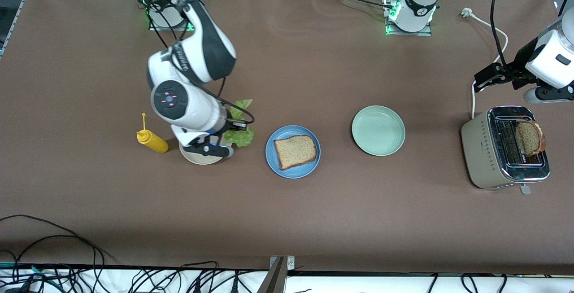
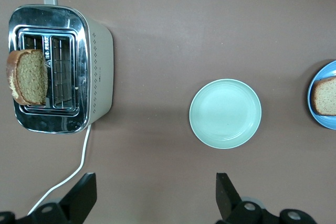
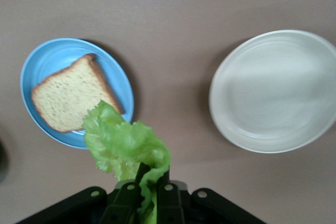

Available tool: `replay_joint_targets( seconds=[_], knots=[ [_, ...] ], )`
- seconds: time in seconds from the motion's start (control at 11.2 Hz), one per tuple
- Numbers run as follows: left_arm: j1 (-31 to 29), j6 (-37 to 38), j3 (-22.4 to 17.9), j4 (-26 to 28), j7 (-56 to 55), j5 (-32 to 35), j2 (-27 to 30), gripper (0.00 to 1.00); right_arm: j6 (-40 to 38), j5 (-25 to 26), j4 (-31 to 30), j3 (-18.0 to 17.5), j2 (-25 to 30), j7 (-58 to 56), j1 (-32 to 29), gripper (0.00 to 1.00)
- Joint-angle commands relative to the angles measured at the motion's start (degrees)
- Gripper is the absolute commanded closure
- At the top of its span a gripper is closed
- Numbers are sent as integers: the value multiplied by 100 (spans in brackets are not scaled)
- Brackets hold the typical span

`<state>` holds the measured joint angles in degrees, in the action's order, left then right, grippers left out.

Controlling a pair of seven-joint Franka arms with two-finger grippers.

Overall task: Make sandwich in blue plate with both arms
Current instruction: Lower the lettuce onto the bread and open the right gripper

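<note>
On the worktop, five things lie in a row. The mustard bottle lies at the right arm's end, just beside the beige plate. The blue plate comes next, with one bread slice on it. The green plate sits between the blue plate and the toaster, where a second slice stands in a slot. The lettuce hangs over the beige plate.

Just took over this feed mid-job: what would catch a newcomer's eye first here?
The right claw holds a ruffled lettuce leaf up over the beige plate, beside the blue plate that carries one bread slice. At the left arm's end, a second slice stands in the toaster; the left claw hangs open near it.
</note>
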<state>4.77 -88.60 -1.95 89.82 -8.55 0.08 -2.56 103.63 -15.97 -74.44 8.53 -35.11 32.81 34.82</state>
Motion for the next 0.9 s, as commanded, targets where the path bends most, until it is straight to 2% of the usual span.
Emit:
replay_joint_targets(
  seconds=[0.0, 0.18, 0.63, 0.81],
  knots=[
    [-11, -52, 2, 149, 125, -87, 151, 0, 52, -108, 965, 140, -794, 1048, 515, 100],
    [-11, -52, 2, 149, 125, -87, 160, 0, 341, -82, 1230, 141, -1155, 1726, 753, 100],
    [-11, -52, 2, 149, 117, -87, 160, 0, 1737, -81, 1266, 132, -1920, 2457, 1026, 100],
    [-11, -52, 11, 149, 125, -87, 160, 0, 1880, -73, 1650, 149, -2244, 2878, 1166, 100]
  ],
)
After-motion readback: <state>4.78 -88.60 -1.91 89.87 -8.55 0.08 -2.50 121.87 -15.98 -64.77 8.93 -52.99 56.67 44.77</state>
